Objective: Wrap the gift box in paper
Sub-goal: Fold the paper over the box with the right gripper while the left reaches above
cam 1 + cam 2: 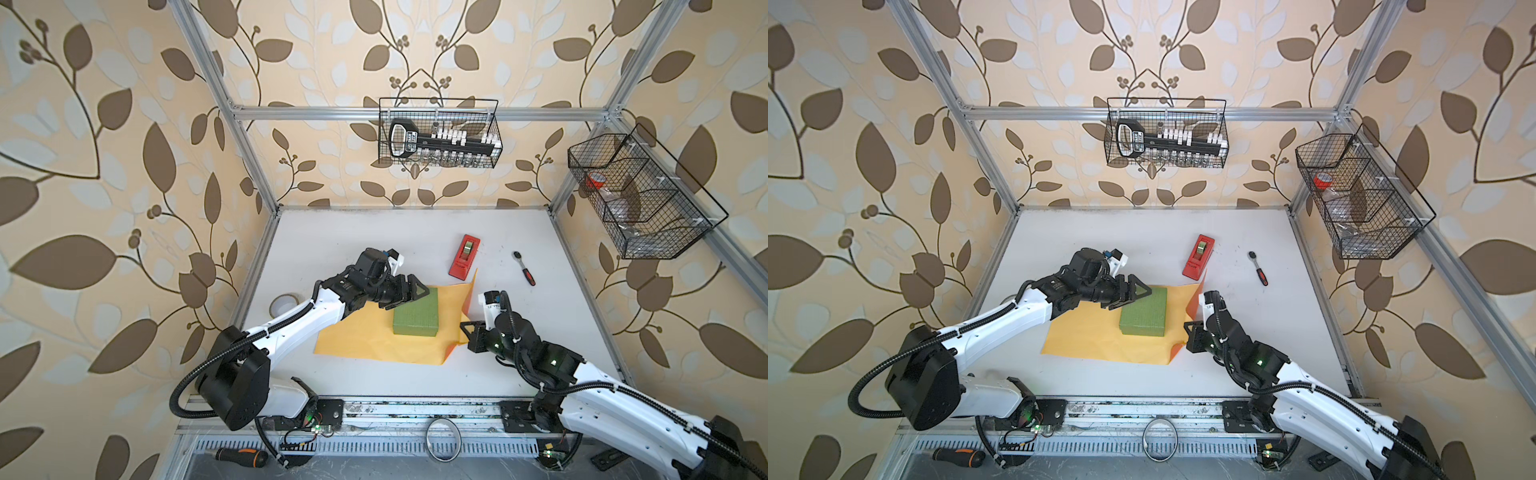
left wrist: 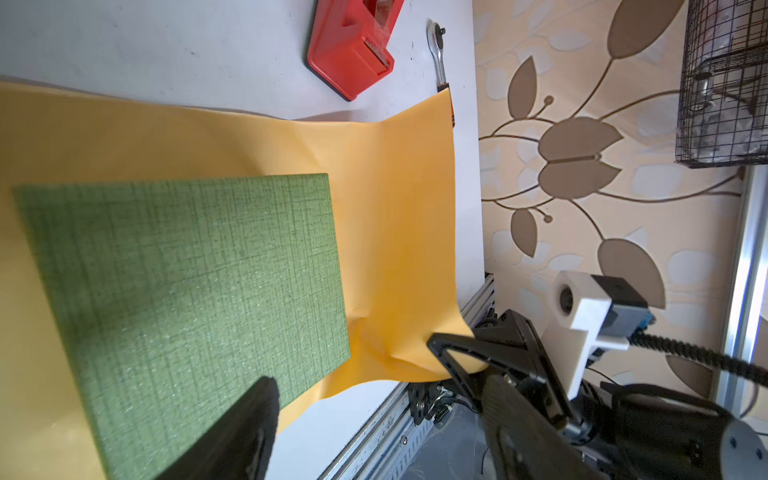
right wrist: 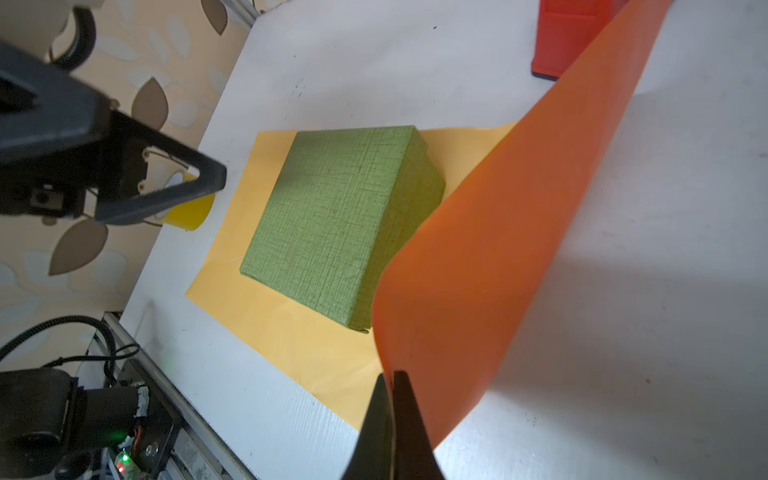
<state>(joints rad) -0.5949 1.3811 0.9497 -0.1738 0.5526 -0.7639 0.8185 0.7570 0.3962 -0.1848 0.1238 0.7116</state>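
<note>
Here we are on the white table [image 1: 357,237]. The green box [image 1: 415,311] sits on the paper [image 1: 361,338] about midway between the table's left and right edges, a little toward the front, and the sheet's long axis runs roughly left to right under it. The relation that matters is this: the box lies just to the left of the right gripper [image 3: 392,376], so the flap in that gripper has to travel leftward, up and over the lid. That gripper is the nearer one for the job. Its jaws are pressed together on the paper's right-hand edge, and that end is raised off the table so the bright orange underside shows (the pale yellow face is the one the box rests on). The flap stands beside the box's right wall and is not yet over the top. On the other side, the left gripper [image 1: 412,296] hangs at the box's far left corner with its jaws spread wide, holding nothing, though I cannot tell whether a finger touches the lid. The red tape dispenser [image 1: 464,255] sits behind, toward the back edge.
</note>
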